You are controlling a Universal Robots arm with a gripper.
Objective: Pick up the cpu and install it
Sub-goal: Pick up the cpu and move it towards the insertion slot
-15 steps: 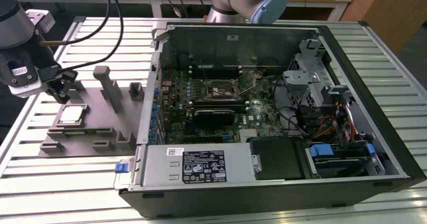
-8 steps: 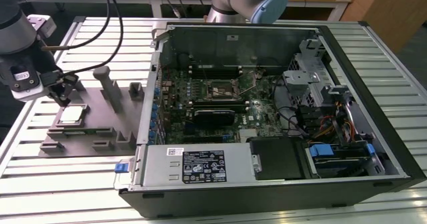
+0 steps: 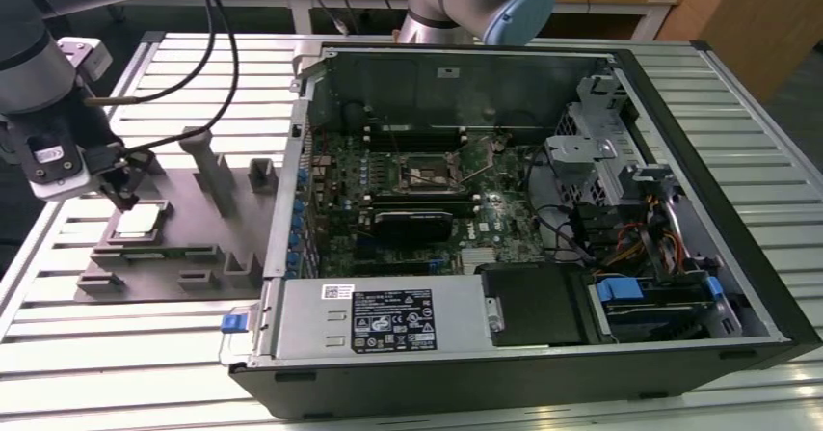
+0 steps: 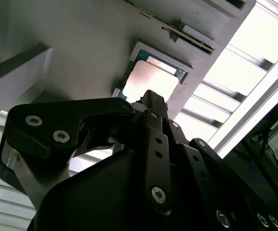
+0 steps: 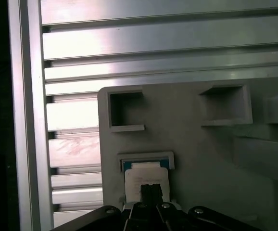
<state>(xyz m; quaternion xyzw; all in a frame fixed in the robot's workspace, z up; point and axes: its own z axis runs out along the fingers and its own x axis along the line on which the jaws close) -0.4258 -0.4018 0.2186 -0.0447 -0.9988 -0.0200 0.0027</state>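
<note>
One clenched tool hangs over the cpu, tray rim hugging its edges.

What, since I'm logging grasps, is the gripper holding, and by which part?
Nothing, it seems: the small flat square silvery-topped cpu lies in the grey plastic tray, with the gripper poised just above it.

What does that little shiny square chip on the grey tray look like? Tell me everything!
The cpu is a small flat square with a silvery metal top and a thin blue-green edge. It lies flat in a pocket of the grey tray, on the exterior view's left of the open computer case. The tool is right above it; whether they touch cannot be told.
</note>
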